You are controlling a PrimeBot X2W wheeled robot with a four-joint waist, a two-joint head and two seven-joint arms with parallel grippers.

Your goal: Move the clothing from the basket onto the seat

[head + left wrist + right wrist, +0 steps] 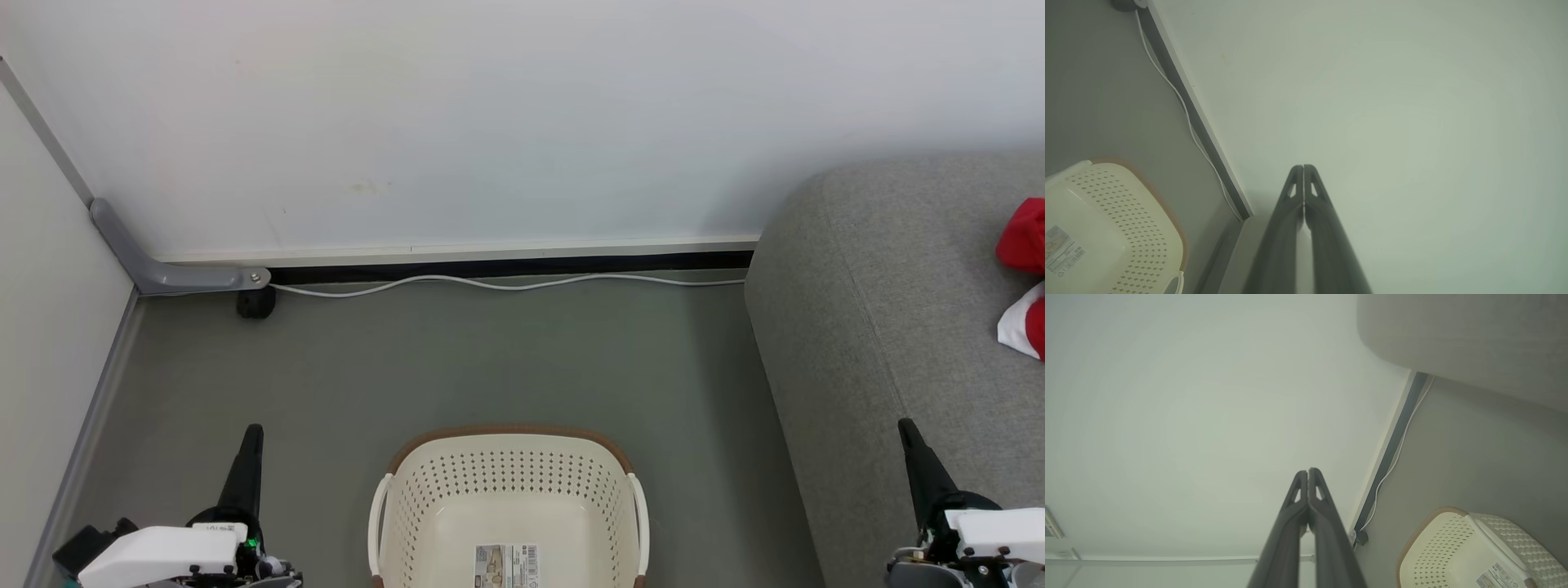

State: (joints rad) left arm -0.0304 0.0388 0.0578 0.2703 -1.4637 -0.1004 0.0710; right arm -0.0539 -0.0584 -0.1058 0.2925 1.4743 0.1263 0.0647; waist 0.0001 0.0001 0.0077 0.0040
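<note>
Nearest, the left gripper [254,430] and the right gripper [904,425] each stand with fingers pressed together, holding nothing. Between them the cream laundry basket [508,474] sits on the grey floor [490,359], a paper label [506,565] on its bottom. Further right, the red-and-white clothing [1022,241] lies on the grey sofa [882,327]. Beyond, a white cable [506,284] runs along the foot of the wall [522,122].

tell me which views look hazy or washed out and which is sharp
Head view: sharp, evenly lit, holes in the basket crisp. Left wrist view: hazy, greenish, the left gripper soft. Right wrist view: same haze, the seat blurred.
</note>
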